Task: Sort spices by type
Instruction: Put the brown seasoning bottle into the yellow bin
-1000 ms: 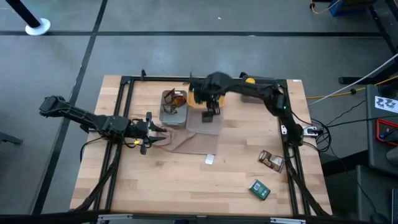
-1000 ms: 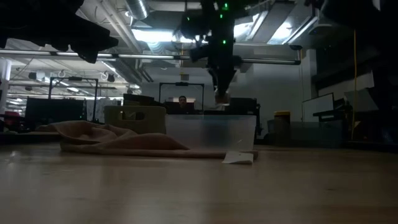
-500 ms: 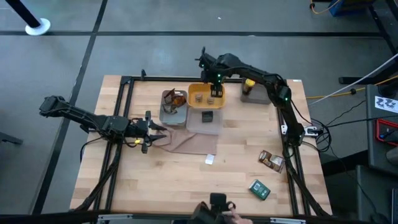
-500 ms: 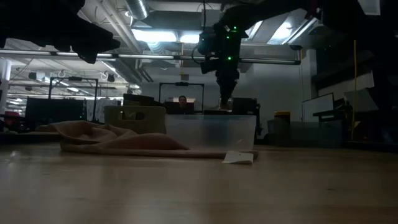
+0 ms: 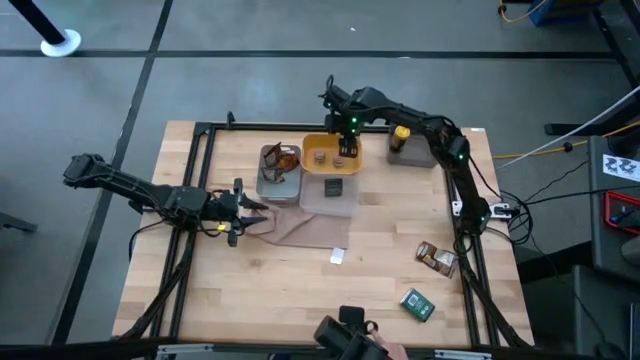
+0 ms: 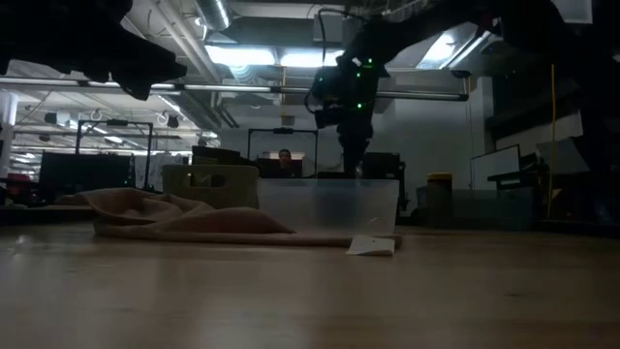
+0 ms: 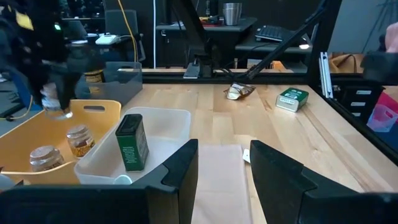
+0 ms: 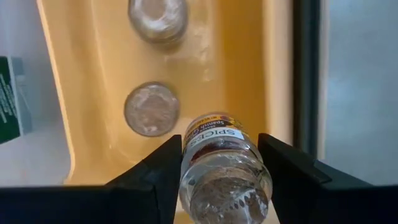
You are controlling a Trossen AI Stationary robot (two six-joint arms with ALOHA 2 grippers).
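On the wooden table (image 5: 300,290), three trays are sitting side by side toward the far edge, with a beige cloth (image 5: 310,228) lying partly under them. The right arm is reaching over the yellow tray (image 5: 322,144), and the right gripper (image 8: 219,167) is pinching a small glass jar (image 8: 221,168) between its fingers, holding it above the tray floor near one wall. Two tan jars (image 8: 151,109) are already standing in that tray, so the jar group is nearly gathered once this one is set down. The left gripper (image 5: 240,208) is waiting over the cloth's near-left edge, its fingers parted and holding nothing.

The clear tray (image 7: 163,119), just beside the yellow one, is holding one dark green box (image 7: 131,142) standing upright. The grey tray (image 5: 278,186) is carrying orange-brown foil packets (image 5: 284,160). The yellow-capped bottle (image 5: 400,138) is standing at the far right, in a further grey tray.

Judging by what is lying loose, the sort looks a little past halfway. Still out on the bare wood at the near right are a second green box (image 5: 418,305) and a brown foil packet (image 5: 436,257), well apart from the trays, and a small pale scrap (image 5: 338,256) is lying near the cloth; I cannot tell whether it is a spice item.
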